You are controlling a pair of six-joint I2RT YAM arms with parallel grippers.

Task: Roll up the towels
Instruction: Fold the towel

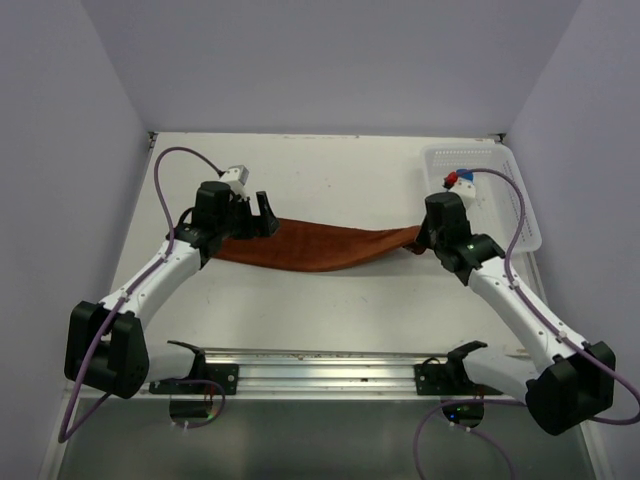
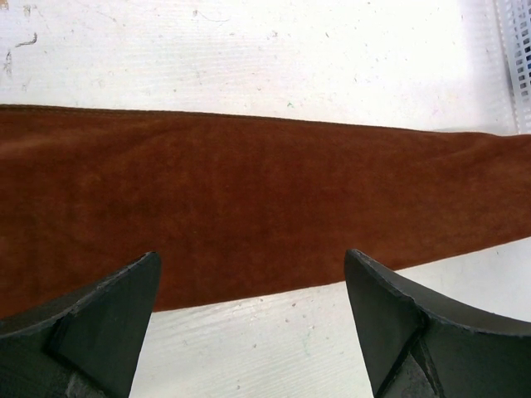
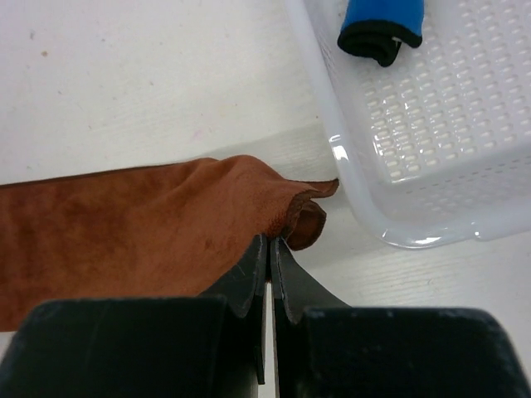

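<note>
Rust-brown towel (image 1: 315, 250) lies stretched flat, left to right, across mid tabletop (image 1: 330, 310); unrolled. Right tool (image 3: 270, 249) pinched tight on its right corner, just beside white basket (image 3: 415, 149). Left tool (image 2: 253, 315) spread wide above left end, gripping nothing. Blue towel (image 3: 382, 25) in basket, apparently rolled already. Judgement: brown roll not begun; one towel left.

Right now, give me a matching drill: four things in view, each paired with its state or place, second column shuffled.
1. left tool
2. right tool
3. brown towel
4. blue towel

a. in the white basket
b. shut on a cloth corner
c. open, fingers apart over the cloth
d. stretched long across the table

Pairs: 1-c, 2-b, 3-d, 4-a
</note>
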